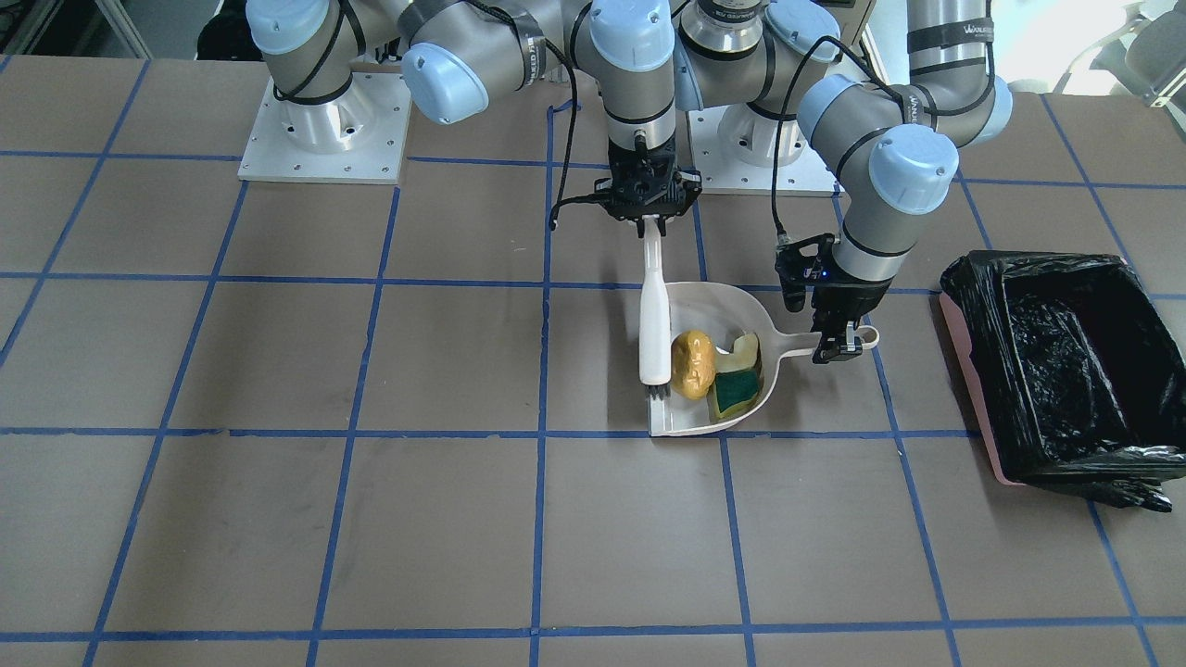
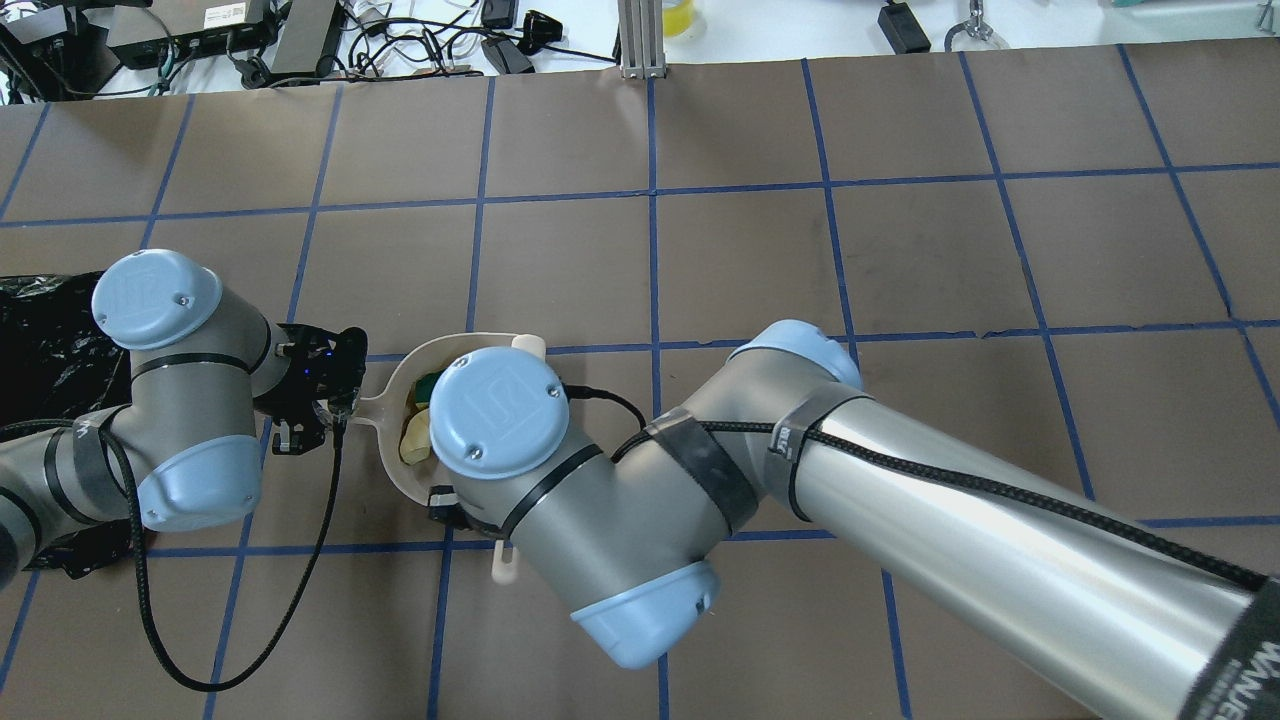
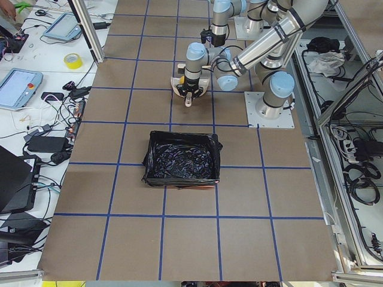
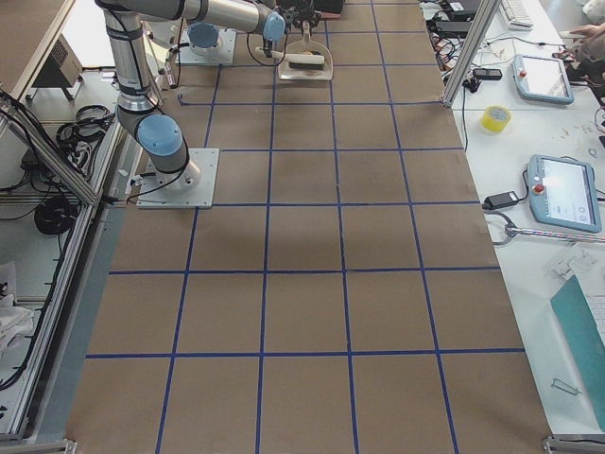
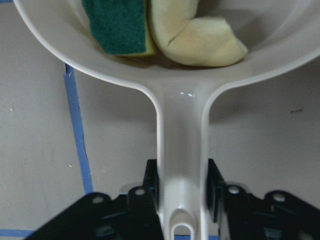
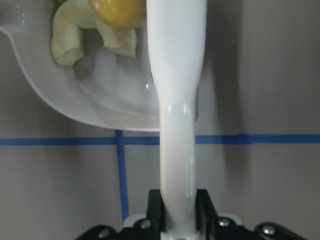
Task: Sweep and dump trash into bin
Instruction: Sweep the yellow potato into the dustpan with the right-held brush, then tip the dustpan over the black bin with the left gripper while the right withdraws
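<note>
The pale grey dustpan (image 1: 706, 310) lies on the table and holds all three pieces: the tan potato-like lump (image 1: 693, 363), the pale yellow crescent (image 1: 743, 350) and the green-and-yellow sponge wedge (image 1: 735, 395). My left gripper (image 1: 839, 345) is shut on the dustpan's handle (image 5: 181, 150). My right gripper (image 1: 651, 219) is shut on the white brush (image 1: 653, 320), whose bristles rest at the pan's mouth beside the lump. The pink bin (image 1: 1066, 357) with its black bag stands apart on my left, beyond the dustpan's handle.
Blue tape lines grid the brown table. My right arm's wrist (image 2: 505, 415) hides most of the pan from overhead. The arm bases (image 1: 324, 130) stand behind the pan. Screens and cables lie on the side benches (image 3: 24, 89).
</note>
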Robot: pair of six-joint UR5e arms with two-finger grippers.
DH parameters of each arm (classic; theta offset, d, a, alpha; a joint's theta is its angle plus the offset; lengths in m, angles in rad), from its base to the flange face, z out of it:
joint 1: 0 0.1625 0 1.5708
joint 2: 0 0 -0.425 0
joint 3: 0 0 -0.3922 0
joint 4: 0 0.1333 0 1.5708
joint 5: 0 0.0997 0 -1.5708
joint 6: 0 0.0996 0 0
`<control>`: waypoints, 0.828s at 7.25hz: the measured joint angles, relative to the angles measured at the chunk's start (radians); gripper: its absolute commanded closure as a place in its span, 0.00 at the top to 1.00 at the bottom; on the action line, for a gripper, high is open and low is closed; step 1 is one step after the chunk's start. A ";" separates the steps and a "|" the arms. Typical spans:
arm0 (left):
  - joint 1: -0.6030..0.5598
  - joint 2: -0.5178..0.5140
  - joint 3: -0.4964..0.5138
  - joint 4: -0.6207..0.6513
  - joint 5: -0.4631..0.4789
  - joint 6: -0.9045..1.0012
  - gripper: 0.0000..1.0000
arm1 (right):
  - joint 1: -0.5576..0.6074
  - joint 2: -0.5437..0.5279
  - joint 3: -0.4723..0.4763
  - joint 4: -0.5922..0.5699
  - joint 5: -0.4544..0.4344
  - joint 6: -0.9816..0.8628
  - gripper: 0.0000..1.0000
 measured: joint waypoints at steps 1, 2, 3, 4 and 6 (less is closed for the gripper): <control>0.001 0.000 0.000 0.000 -0.003 0.001 0.00 | -0.092 -0.037 0.002 0.080 -0.022 -0.094 0.00; 0.001 0.000 0.002 0.000 -0.005 0.002 0.00 | -0.196 -0.069 0.003 0.135 -0.038 -0.187 0.00; 0.001 0.000 0.003 0.000 -0.006 0.003 0.00 | -0.294 -0.088 0.003 0.168 -0.062 -0.263 0.00; 0.001 0.000 0.003 0.000 -0.007 0.003 0.00 | -0.371 -0.098 0.008 0.186 -0.084 -0.303 0.00; 0.004 0.002 0.004 0.003 -0.014 0.002 0.00 | -0.413 -0.110 0.047 0.188 -0.077 -0.333 0.00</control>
